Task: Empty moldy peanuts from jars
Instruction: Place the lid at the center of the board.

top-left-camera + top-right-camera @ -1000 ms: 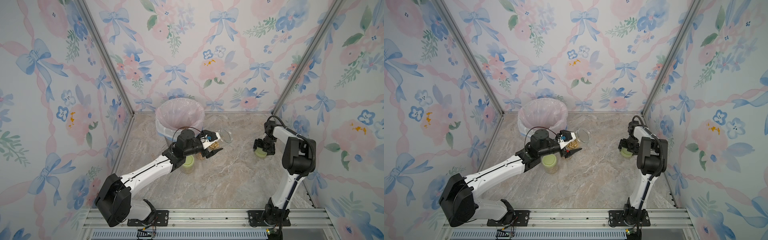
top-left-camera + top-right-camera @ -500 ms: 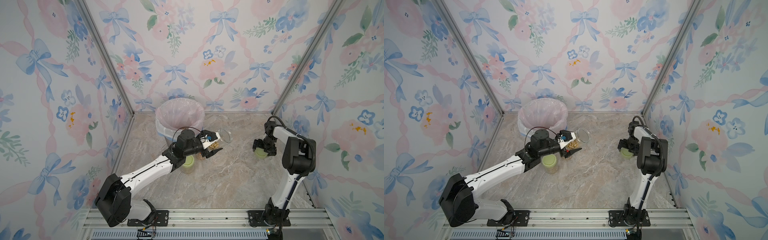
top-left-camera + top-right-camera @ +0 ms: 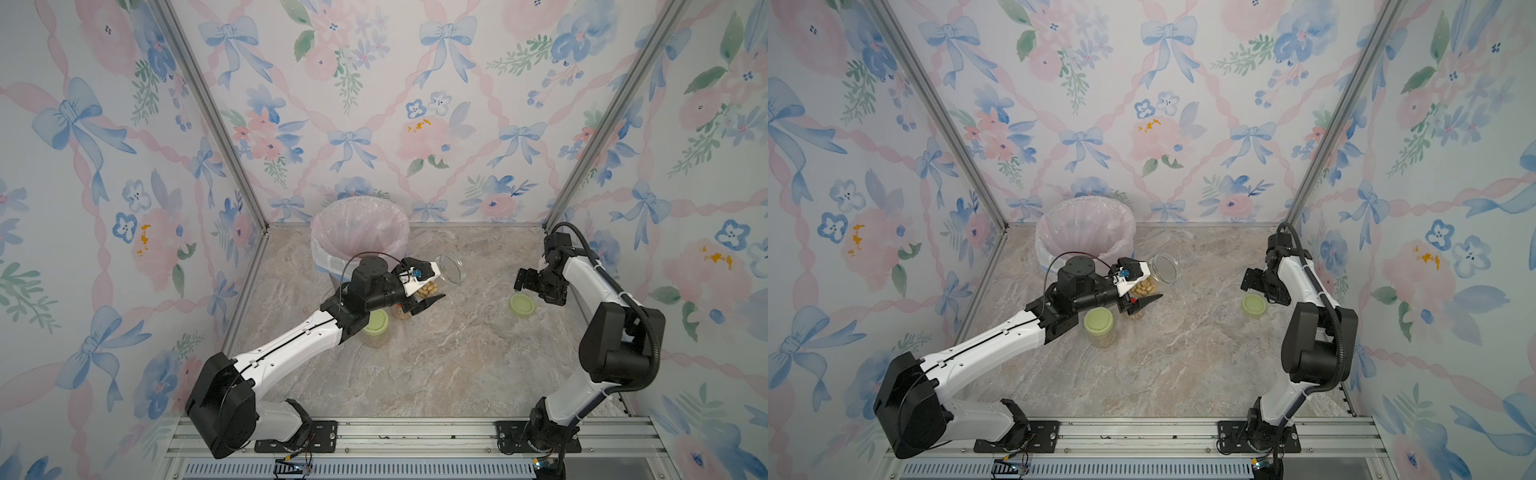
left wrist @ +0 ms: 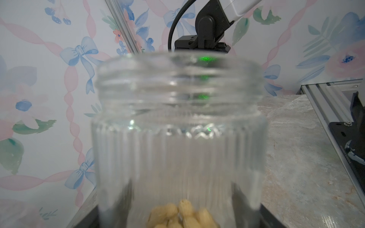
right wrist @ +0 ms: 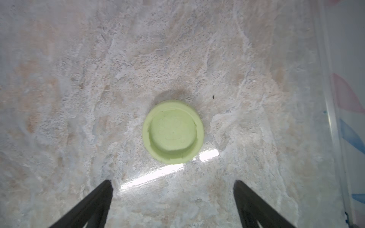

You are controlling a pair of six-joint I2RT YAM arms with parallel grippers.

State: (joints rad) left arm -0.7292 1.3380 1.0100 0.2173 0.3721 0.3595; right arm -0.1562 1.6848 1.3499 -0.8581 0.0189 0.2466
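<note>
Left gripper clamps the uncapped ribbed jar, peanuts pooled at its base between the fingers; bin close beside. Right gripper spread wide, green lid lying just ahead. Pour apparently not begun; green-lidded jar unopened.

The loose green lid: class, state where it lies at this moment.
In a top view the loose green lid lies flat on the tabletop at the robot's right, near the open right gripper, apart from it.

Bright, soft, even light; both top views sharp.
Left wrist view: jar close and blurred. Right wrist view: glare streak on worktop by lid, edges smeared.
</note>
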